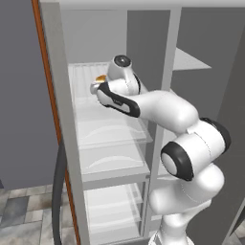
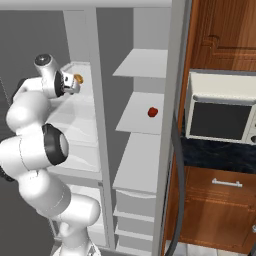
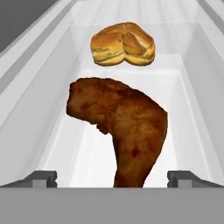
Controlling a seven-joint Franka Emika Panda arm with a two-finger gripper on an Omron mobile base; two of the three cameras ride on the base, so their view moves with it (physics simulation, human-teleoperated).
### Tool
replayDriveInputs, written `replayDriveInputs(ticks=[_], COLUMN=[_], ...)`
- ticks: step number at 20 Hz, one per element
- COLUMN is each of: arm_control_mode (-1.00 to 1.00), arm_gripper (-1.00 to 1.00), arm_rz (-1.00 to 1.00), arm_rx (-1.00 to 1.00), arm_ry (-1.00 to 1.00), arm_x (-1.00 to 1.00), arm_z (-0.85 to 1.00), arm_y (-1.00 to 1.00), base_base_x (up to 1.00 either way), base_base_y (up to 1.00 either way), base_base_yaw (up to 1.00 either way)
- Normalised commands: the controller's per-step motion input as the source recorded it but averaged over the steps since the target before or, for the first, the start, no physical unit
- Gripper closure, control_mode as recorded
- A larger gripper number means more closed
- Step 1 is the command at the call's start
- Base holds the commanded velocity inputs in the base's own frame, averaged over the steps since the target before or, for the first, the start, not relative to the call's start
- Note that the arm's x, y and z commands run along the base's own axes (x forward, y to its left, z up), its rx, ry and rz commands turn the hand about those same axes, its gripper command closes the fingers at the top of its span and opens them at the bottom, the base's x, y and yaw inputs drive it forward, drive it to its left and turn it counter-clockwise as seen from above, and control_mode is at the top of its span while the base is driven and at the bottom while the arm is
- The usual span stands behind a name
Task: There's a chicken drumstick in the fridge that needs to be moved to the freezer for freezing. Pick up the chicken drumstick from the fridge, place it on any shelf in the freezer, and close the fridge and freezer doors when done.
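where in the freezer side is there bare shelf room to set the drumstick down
The narrow grey freezer shelves look mostly bare: the top one wholly, the middle one apart from a small red fruit. The fridge's clear shelf is crowded by the reddish-brown chicken drumstick and golden bun.

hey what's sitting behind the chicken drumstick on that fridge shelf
Behind the chicken drumstick sits a golden bun, further back on the same clear shelf. The shelf surface under the drumstick is covered by it.
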Motion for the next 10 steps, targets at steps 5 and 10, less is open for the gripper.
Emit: replayDriveInputs(ticks=[5,10], arm_control_mode=[-1.0,-1.0], arm_gripper=[1.0,1.0], arm_rz=[-0.02,-0.02], arm_rx=[-0.01,0.0], arm_ry=[0.09,0.16], arm_x=[0.11,0.0], arm_z=[-0.37,-0.58], arm_y=[0.0,0.0], base_base_x=[0.0,0.0], base_base_y=[0.0,0.0], base_base_yaw=[0.0,0.0])
